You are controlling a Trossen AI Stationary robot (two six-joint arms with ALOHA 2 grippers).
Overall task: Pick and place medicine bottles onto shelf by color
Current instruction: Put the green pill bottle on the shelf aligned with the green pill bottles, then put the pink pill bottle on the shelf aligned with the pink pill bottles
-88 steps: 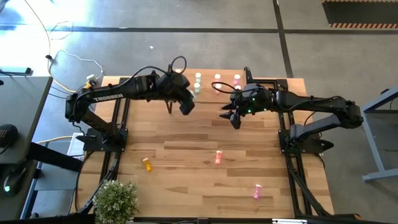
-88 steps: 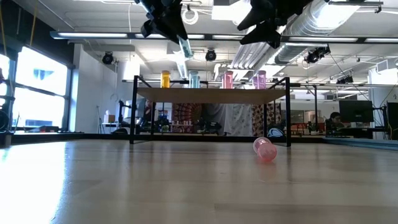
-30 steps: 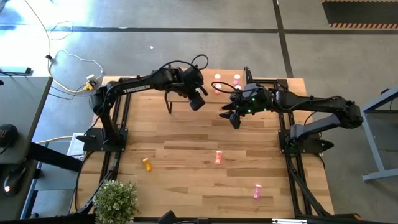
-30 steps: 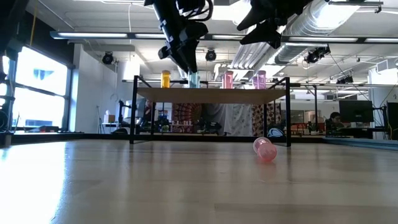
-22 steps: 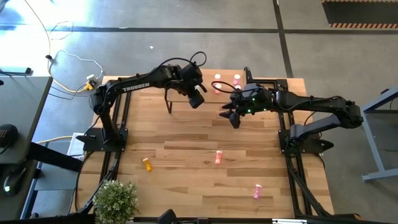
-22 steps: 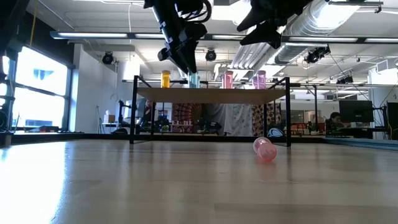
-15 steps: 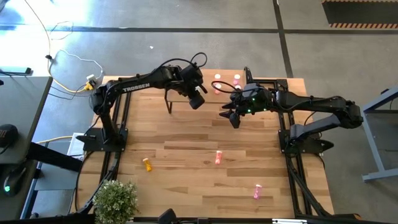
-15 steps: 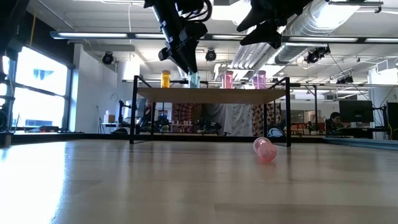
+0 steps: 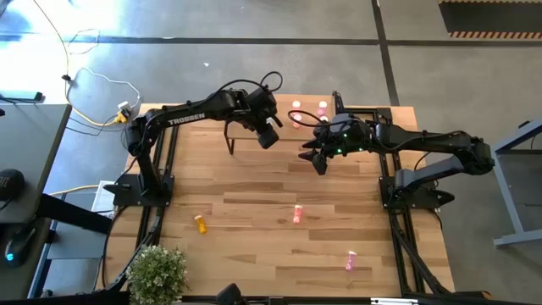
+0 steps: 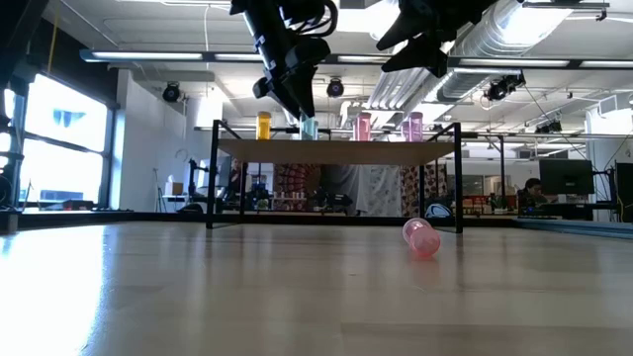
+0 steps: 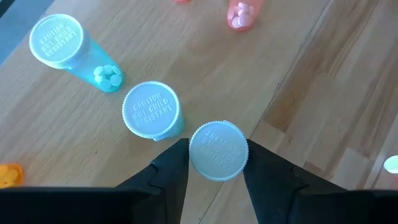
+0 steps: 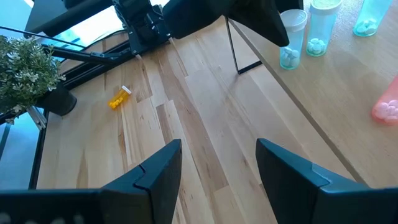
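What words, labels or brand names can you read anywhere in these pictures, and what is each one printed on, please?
"TROSSEN": white letters along the left arm, seen from the high view; they are small.
Embossed lettering in a ring on the three pale caps of the pale green bottles, left wrist view: "CAUTION NOT CHILD RESISTANT".
The right arm: no lettering I can make out.
Nothing else legible.

Camera layout: overhead, table-level, two wrist views.
High view looks straight down; low view faces level across the table; both show the shelf.
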